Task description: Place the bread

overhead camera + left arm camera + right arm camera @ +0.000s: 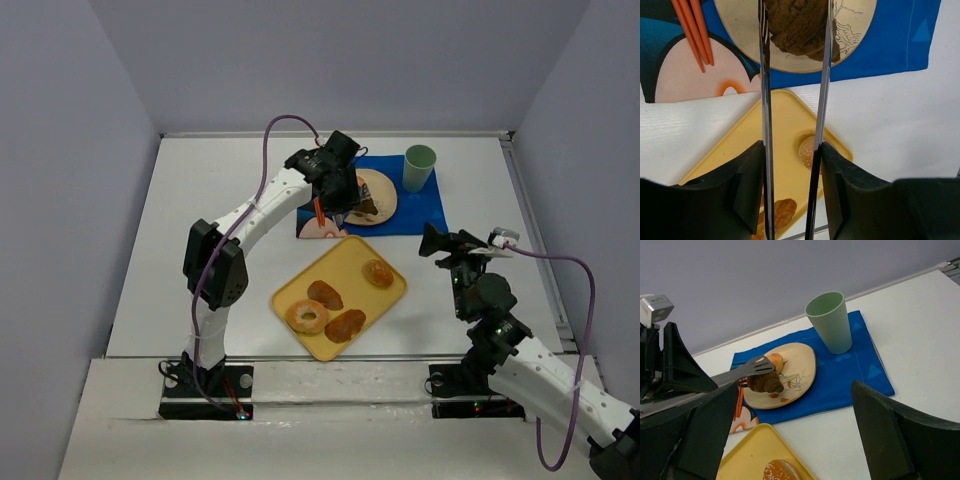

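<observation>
overhead, white table, lilac walls

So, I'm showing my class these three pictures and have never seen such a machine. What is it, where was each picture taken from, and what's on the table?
It is two robot arms bolted at the table's near edge. One picture looks down from above and behind them; the other two come from small cameras on each wrist.

On the table lie a yellow tray with four pastries, a blue placemat, a decorated plate, orange cutlery and a green cup.

The left hand grips metal tongs, which have let go of a dark brown bread on the plate. The right hand is open and holds nothing.
</observation>
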You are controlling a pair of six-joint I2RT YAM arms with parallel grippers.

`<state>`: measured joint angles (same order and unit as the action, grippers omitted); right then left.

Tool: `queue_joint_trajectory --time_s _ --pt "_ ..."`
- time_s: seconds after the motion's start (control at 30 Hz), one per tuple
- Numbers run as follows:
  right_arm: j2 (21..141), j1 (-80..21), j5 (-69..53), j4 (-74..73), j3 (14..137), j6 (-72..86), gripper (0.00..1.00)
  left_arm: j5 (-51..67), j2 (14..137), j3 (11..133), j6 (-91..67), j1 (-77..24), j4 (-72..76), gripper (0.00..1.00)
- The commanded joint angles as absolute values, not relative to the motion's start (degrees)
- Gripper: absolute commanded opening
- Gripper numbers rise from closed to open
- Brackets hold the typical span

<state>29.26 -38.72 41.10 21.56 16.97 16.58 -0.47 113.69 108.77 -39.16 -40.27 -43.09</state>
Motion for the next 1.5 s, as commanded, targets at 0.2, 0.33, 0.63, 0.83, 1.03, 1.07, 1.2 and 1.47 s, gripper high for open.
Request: queue_joint_trajectory --time_s 0.2,0.33,0.63,0.83,1.03,1.07,1.2,1.47 --pt "26.80 -39.20 41.75 25.84 16.26 15.73 1.00 0.62 115.40 116.89 -38.76 -40.08 -46.75 0.65" --pt "27.51 -39.20 41.57 25.84 16.61 15.73 1.00 -1.67 113.56 116.89 -38.41 -40.17 -47.46 0.67" --pt "27.86 -39.20 41.22 25.84 16.70 15.73 1.00 -8.78 107.67 116.46 -38.14 -39.99 -51.85 0.67" --pt "27.86 -39.20 41.13 25.84 16.70 15.73 1.00 -19.06 99.07 109.80 -39.82 -39.90 -50.90 0.66" --pt "28.83 -39.20 42.18 25.93 16.87 15.64 1.00 -26.89 85.98 81.21 -30.08 -38.59 -27.73 0.59" --pt "29.18 -39.20 42.45 26.01 17.05 15.56 1.00 -27.24 84.30 76.95 -24.66 -37.80 -18.72 0.59" --pt "31.11 -39.20 42.19 26.02 17.66 15.56 1.00 -29.64 78.41 63.39 -16.56 -32.20 -5.23 0.64" --pt "34.98 -39.20 42.27 25.75 19.33 15.47 1.00 -17.94 85.95 54.58 -15.20 -21.19 7.03 0.74"
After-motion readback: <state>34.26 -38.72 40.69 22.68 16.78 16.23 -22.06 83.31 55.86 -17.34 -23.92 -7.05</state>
